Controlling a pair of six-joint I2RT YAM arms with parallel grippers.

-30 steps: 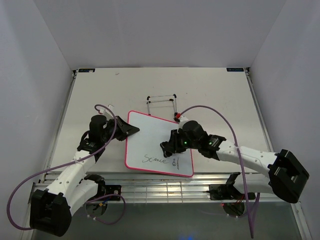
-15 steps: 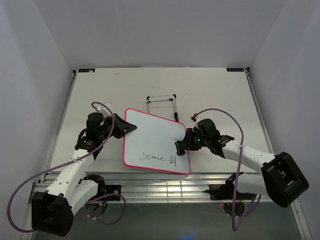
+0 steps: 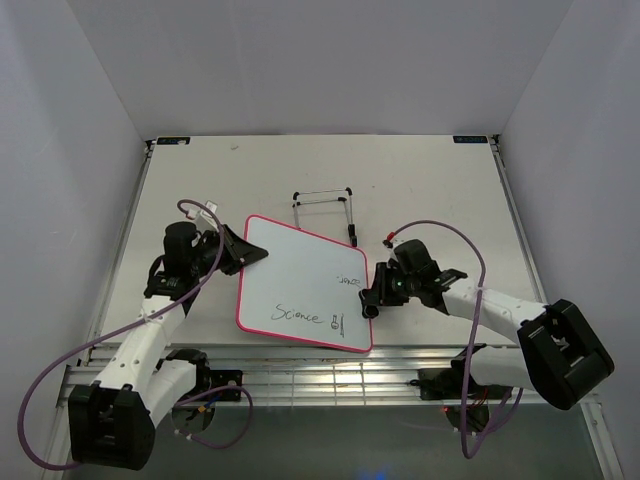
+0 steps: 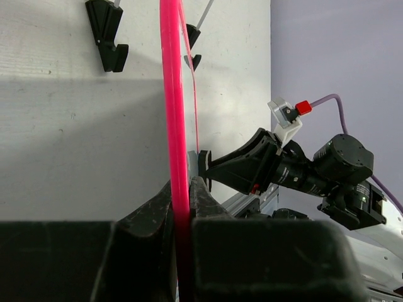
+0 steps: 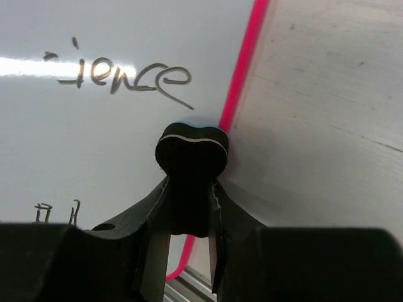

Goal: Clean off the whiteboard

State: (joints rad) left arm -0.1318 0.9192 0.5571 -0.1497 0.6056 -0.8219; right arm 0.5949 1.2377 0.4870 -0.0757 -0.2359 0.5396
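The whiteboard (image 3: 300, 290) with its pink-red frame lies tilted on the table and bears black "Science" writing near its lower edge and a smaller scribble at its right. My left gripper (image 3: 252, 255) is shut on the board's upper left frame edge (image 4: 178, 145). My right gripper (image 3: 368, 300) is shut on the small black eraser (image 5: 191, 151), which sits over the board's right frame edge (image 5: 242, 69). The writing (image 5: 119, 75) shows just left of the eraser in the right wrist view.
A thin wire easel stand (image 3: 325, 205) stands behind the board. The metal rail (image 3: 330, 360) runs along the table's near edge by the arm bases. The right arm (image 4: 302, 170) shows across the board in the left wrist view.
The board has slid and turned to the left with my left gripper. My right gripper with the eraser has moved right, from over the board's right half to its right edge.
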